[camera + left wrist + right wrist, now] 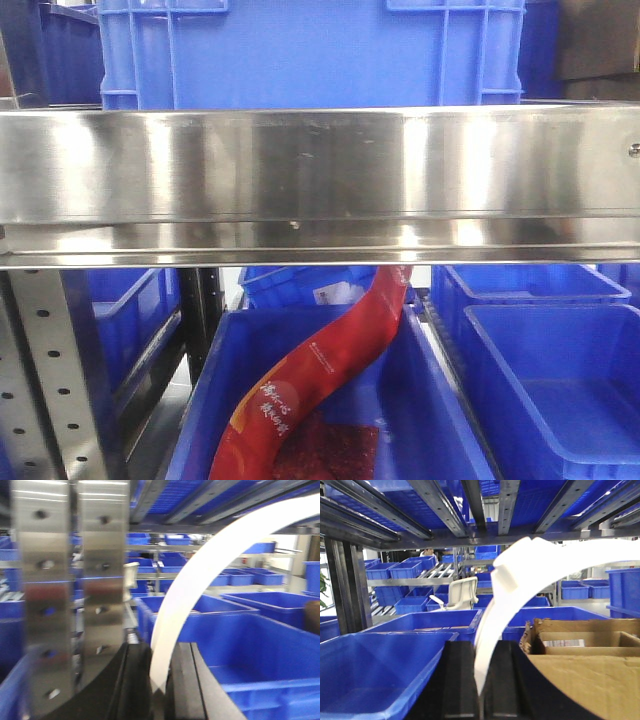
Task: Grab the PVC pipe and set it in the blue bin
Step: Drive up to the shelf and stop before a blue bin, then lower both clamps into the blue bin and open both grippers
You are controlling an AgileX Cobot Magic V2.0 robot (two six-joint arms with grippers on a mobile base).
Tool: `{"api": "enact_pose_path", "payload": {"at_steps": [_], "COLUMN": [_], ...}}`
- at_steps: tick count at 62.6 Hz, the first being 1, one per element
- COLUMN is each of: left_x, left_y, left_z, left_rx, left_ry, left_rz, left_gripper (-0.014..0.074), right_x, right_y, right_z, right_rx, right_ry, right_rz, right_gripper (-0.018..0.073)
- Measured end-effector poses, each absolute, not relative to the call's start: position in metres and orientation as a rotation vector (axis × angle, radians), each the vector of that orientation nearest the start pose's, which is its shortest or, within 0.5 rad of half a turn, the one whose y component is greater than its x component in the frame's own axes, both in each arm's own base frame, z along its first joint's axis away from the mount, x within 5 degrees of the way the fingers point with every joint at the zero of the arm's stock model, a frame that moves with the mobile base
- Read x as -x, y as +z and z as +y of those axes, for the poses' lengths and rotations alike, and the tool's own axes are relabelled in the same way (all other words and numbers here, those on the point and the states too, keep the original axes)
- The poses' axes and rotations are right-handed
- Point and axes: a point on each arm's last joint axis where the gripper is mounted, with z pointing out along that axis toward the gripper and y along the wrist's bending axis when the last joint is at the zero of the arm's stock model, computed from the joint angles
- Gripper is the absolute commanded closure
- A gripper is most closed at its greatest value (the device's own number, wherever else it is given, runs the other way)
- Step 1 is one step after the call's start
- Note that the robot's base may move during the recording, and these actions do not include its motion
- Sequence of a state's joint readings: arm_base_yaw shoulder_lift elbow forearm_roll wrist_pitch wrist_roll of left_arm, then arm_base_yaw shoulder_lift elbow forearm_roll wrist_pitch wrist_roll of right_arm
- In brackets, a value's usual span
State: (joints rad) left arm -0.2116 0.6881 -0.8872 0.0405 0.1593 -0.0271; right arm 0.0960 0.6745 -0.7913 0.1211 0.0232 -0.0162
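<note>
Left wrist: PVC pipe [200, 572] is clamped at one end by left end effector [159, 670]; snagging on steel upright [50, 605] judged possible.

Left gripper [161, 680] sits low in its wrist view, dark jaws pinched on the foot of the PVC pipe [200, 570], and right gripper [481, 680] has the same pose, jaws pinched on a white arc strap [490, 630].

The white strap [210, 565] in the left tool [161, 655] runs off the right edge, its lower end hidden in the grip. The red bag [340, 345] loses its top behind the shelf rail [320, 170].
</note>
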Motion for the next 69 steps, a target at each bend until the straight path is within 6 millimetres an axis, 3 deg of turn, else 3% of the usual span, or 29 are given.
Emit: {"api": "enact_pose_path", "payload": {"at_steps": [13, 27, 42, 65, 69], "left_x": [-0.17, -0.225, -0.269, -0.321, -0.331], "left_y": [0.445, 0.443, 0.45, 0.467, 0.465], "left_z": [-0.057, -0.09, -0.109, -0.132, -0.136], "left_rx": [-0.242, -0.263, -0.195, -0.082, -0.053], "left_ry": [-0.259, -0.338, -0.43, -0.578, -0.615], "left_rz": [1.5, 1.59, 1.618, 1.593, 1.598], "left_gripper": [0.0707, 0.0707, 0.0707, 0.0707, 0.0707], "right_x": [-0.158, -0.188, -0.224, -0.297, -0.311], "right_y": [0.426, 0.414, 0.404, 0.439, 0.436], "right_z": [0.034, 0.072, 0.104, 0.143, 0.15], "right_rx": [0.076, 0.187, 0.233, 0.258, 0.263], "right_ry": [0.259, 0.382, 0.426, 0.439, 0.437], "right_rz": [1.428, 1.453, 1.46, 1.5, 1.52], "right_gripper": [0.072, 0.072, 0.072, 0.072, 0.072]}}
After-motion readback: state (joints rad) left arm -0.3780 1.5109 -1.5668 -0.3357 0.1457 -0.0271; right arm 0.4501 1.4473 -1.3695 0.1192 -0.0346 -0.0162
